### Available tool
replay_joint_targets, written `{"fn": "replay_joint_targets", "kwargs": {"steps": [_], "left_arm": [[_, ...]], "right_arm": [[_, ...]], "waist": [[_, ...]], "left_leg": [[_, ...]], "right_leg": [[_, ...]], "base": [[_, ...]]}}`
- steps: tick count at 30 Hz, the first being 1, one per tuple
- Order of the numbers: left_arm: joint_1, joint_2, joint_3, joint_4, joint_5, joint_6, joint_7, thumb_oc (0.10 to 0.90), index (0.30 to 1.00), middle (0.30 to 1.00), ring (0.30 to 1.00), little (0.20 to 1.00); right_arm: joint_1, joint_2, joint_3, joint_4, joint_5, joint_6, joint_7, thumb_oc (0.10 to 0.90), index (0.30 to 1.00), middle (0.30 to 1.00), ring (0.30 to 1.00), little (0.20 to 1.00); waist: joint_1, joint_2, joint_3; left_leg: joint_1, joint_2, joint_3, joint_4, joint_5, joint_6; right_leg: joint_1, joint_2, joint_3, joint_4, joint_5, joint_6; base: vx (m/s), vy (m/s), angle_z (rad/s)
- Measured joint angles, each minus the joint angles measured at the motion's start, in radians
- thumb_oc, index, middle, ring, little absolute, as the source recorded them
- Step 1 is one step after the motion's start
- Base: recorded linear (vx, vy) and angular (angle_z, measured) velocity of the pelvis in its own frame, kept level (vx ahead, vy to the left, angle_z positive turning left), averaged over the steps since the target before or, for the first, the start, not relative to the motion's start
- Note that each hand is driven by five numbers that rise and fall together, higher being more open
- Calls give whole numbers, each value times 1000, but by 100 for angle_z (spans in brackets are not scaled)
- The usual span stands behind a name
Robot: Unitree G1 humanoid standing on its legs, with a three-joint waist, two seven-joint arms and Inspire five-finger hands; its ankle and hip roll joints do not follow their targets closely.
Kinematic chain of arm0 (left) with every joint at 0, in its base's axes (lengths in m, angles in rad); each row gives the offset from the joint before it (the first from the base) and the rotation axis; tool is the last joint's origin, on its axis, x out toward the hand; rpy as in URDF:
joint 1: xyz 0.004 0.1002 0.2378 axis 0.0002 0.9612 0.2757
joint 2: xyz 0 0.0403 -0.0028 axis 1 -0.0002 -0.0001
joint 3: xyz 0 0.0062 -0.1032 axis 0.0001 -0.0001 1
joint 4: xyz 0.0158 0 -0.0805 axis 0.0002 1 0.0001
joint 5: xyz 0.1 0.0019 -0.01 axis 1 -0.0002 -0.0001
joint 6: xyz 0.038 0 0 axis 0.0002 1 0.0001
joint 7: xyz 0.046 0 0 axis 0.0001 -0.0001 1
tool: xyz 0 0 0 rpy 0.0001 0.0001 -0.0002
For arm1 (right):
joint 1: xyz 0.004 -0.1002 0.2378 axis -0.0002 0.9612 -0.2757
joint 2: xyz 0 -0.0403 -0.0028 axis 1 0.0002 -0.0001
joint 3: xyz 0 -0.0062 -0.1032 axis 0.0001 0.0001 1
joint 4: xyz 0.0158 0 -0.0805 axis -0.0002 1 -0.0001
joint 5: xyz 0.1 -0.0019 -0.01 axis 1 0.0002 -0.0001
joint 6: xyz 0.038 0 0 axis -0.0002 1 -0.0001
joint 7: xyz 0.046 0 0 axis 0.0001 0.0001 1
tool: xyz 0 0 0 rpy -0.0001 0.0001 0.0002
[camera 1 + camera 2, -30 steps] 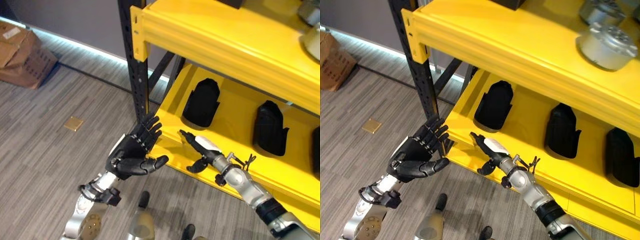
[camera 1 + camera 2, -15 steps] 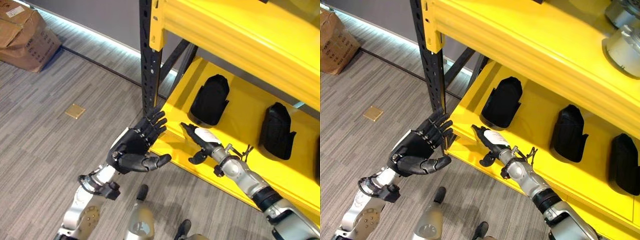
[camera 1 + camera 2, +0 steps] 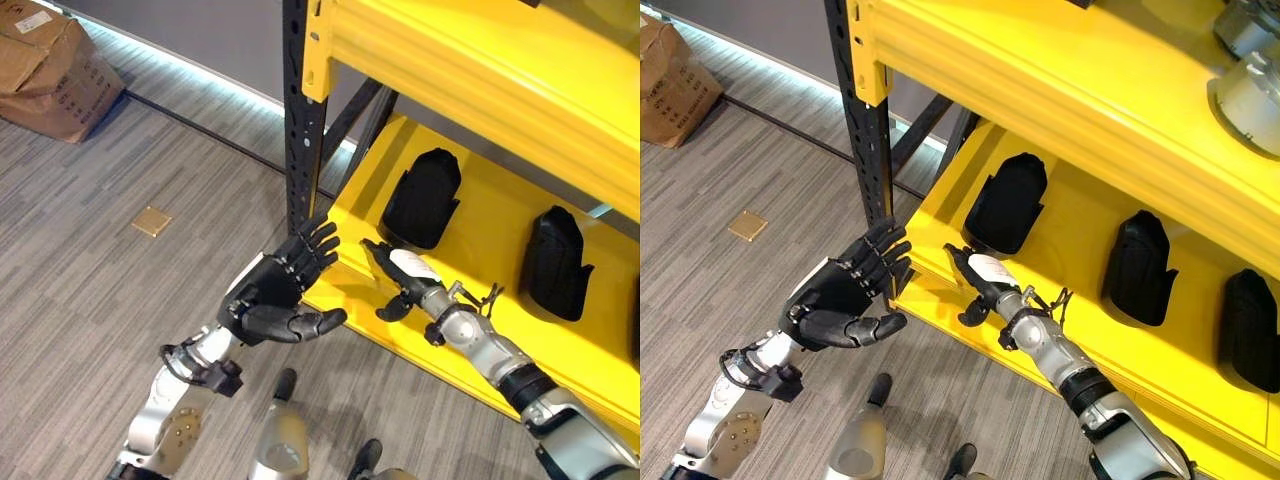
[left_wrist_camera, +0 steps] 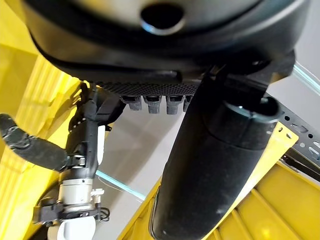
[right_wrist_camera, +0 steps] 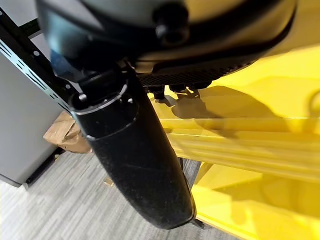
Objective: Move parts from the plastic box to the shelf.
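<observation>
My left hand (image 3: 272,296) is held open in the air beside the yellow shelf's front corner, fingers straight, palm up and empty. My right hand (image 3: 398,276) hovers open over the front lip of the lower yellow shelf (image 3: 480,225), also empty; it appears again as the right hand (image 4: 86,144) in the left wrist view. Black moulded parts (image 3: 422,198) (image 3: 555,262) stand in a row on that lower shelf, the first one just behind my right hand. Silver round metal parts (image 3: 1250,88) sit on the upper shelf.
The shelf's black perforated upright (image 3: 303,140) stands right behind my left hand's fingers. A cardboard box (image 3: 50,68) lies on the grey floor at the far left. A small brass floor plate (image 3: 151,220) is set in the floor.
The camera has shifted, so the shelf sits differently in view. My left hand has barely moved. My right hand has reached slightly further over the shelf lip.
</observation>
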Motion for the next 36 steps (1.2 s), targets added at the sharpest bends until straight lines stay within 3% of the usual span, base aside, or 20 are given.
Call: {"fn": "replay_joint_targets", "kwargs": {"steps": [19,21,24,27,28,31,34,36], "left_arm": [[-25,0,2,5,24,21,-22,900,1000,1000,1000,1000],[-8,-3,11,9,24,19,-23,900,1000,1000,1000,1000],[28,-13,36,6,24,8,-35,900,1000,1000,1000,1000],[55,-53,64,7,24,-13,-41,900,1000,1000,1000,1000],[43,-63,65,7,24,-14,-41,900,1000,1000,1000,1000],[35,-79,70,-3,24,-33,-41,900,1000,1000,1000,1000],[66,-88,80,-5,22,-61,-41,900,1000,1000,1000,1000],[95,-90,87,-5,22,-72,-41,900,1000,1000,1000,1000]], "right_arm": [[-6,7,-15,-12,13,33,14,900,1000,1000,1000,1000],[74,5,-34,-156,-6,46,57,900,1000,1000,1000,1000],[315,-8,-95,-477,-1,46,119,900,1000,1000,1000,1000],[526,-59,-94,-715,104,3,228,900,1000,1000,1000,1000],[563,-67,-94,-725,159,-21,270,900,1000,1000,1000,1000],[621,-46,-176,-741,283,-21,330,900,1000,1000,1000,1000],[687,-24,-294,-769,392,-55,325,900,1000,1000,1000,1000],[718,-14,-356,-789,419,-90,267,900,1000,1000,1000,1000]], "waist": [[-7,3,1],[-30,8,4],[-75,11,6],[-116,18,9],[-148,18,9],[-168,21,10],[-188,26,7],[-217,33,2]], "left_leg": [[-17,-3,-7,18,-10,12],[-18,-9,2,18,-8,9],[-16,-12,14,17,-9,10],[-14,-7,42,17,-10,12],[-8,-3,51,18,-12,13],[1,10,66,13,-27,11],[14,19,101,3,-28,12],[23,20,119,-2,-26,16]], "right_leg": [[-17,-5,2,29,-10,-7],[-36,-18,12,59,-21,0],[-46,-26,29,67,-23,5],[-67,-29,61,79,-23,6],[-67,-28,67,82,-22,5],[-74,-22,92,87,-21,1],[-90,-22,122,91,-22,-6],[-95,-25,139,91,-17,-7]], "base": [[-2,4,0],[-50,33,-6],[-64,49,-12],[-31,35,-27],[-39,28,-27],[-30,21,-19],[-20,43,-31],[-24,59,-24]]}}
